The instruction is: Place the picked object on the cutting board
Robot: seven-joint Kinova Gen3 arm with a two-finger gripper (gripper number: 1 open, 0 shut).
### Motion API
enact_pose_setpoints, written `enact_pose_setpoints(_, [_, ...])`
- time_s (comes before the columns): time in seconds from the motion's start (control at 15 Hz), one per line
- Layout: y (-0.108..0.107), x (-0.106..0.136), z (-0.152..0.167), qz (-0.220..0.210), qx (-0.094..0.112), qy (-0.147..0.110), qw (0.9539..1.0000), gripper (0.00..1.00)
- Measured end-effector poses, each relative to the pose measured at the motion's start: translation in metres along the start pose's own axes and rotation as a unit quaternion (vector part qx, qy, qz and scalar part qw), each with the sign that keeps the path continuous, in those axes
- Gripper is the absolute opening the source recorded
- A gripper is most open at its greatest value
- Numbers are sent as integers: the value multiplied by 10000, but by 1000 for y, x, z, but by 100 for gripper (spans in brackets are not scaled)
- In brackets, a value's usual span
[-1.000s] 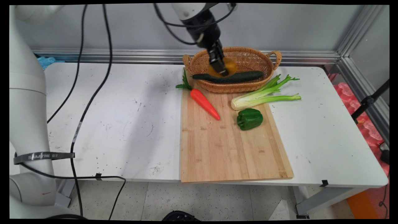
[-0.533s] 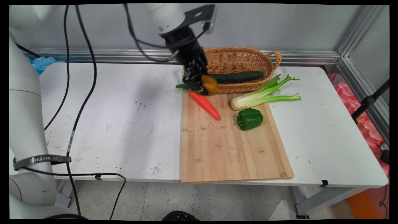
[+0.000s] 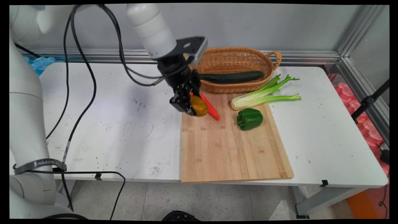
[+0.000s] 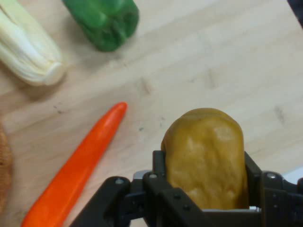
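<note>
My gripper [image 3: 190, 108] is shut on a yellow-brown potato [image 3: 199, 106], held in the air over the left part of the wooden cutting board [image 3: 230, 149]. In the hand view the potato [image 4: 204, 158] sits between the black fingers [image 4: 158, 182], above the board [image 4: 227, 61]. An orange carrot [image 3: 211, 109] lies on the board just right of the gripper, and shows as the carrot [image 4: 78, 172] in the hand view. A green bell pepper [image 3: 249, 119] and a celery stalk [image 3: 264, 95] lie further right on the board.
A wicker basket [image 3: 239, 59] stands at the back of the table with a dark green cucumber [image 3: 231, 76] in it. The pepper [image 4: 103, 21] and the celery's white base [image 4: 26, 47] appear at the top left of the hand view. Black cables [image 3: 84, 77] hang left of the arm.
The gripper has carried the potato out of the basket, moving left and toward the table's near side, and now holds it over the cutting board beside the carrot.
</note>
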State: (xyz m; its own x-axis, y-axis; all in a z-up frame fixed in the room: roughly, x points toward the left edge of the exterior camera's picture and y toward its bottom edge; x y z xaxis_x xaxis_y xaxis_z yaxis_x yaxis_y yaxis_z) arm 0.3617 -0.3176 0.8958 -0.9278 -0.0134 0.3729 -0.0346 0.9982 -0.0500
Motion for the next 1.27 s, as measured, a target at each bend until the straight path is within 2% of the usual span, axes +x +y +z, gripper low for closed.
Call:
enact_pose_setpoints(0.4, [3, -19, 46, 428, -123, -70, 9990, 0])
enact_pose_setpoints(1.0, [-8, -31, 100, 804, -134, 89, 9966, 0])
enact_pose_setpoints(1.07, [-9, -32, 103, 837, -131, 103, 9964, 100])
enact_pose_setpoints(1.27, [-11, -33, 106, 961, -128, 164, 9952, 100])
